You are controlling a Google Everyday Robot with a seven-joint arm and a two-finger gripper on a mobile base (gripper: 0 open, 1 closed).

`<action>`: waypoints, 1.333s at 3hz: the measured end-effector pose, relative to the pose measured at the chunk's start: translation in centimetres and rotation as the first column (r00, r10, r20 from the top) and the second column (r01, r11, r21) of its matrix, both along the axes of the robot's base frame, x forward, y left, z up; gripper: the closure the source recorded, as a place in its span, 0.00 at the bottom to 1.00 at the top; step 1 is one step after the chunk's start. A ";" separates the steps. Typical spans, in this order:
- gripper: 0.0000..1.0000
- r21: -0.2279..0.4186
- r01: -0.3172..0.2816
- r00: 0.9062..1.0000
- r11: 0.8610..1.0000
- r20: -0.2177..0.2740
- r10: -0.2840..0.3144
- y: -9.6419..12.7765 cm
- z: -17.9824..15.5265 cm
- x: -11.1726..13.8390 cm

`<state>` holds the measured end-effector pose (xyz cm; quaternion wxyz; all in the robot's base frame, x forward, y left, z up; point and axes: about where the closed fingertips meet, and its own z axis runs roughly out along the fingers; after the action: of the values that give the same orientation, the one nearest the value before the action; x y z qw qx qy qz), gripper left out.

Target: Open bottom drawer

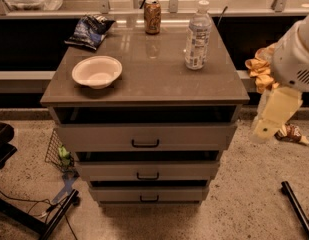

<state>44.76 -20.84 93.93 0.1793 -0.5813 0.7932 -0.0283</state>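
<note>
A: Where is the gripper?

B: Off the cabinet's right edge, level with the top drawer and above bare speckled floor. It hangs from the white arm, touching nothing. Whether it is apart or together, I cannot tell.

A: And the bottom drawer?

B: Down and to the left of the gripper, well apart from it. It is the lowest and slimmest grey front, with its small black handle at the centre. The middle drawer sits just above it, a dark gap between them.

A: What room is there around it?

B: Below the gripper and in front of the drawers, the floor is open. A black bar lies on the floor below the gripper, towards the right. Just right of the gripper lies a small wrapper, and above it, behind the arm, a yellow cloth. Far left, past the cabinet, a wire basket stands near the drawer fronts, with a black frame lower down.

A: And on the cabinet top?

B: All up and left of the gripper: a water bottle nearest, then a can, a white bowl and a dark blue snack bag.

A: Any writing?

B: The bottle has a pale label and the can and bag are printed, but nothing can be read.
</note>
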 end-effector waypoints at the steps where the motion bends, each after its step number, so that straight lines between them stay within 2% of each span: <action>1: 0.00 0.010 0.053 0.999 0.999 -0.010 -0.053 0.5 -7.1 0.8; 2: 0.00 0.022 0.066 0.997 0.998 -0.027 -0.066 1.1 -14.7 0.7; 3: 0.00 0.025 0.054 0.998 0.998 -0.012 -0.054 2.4 -21.7 1.0; 4: 0.00 0.010 0.048 0.997 0.999 0.059 -0.048 4.1 -25.6 2.3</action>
<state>47.09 -16.70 68.37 0.2045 -0.5602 0.8014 -0.0466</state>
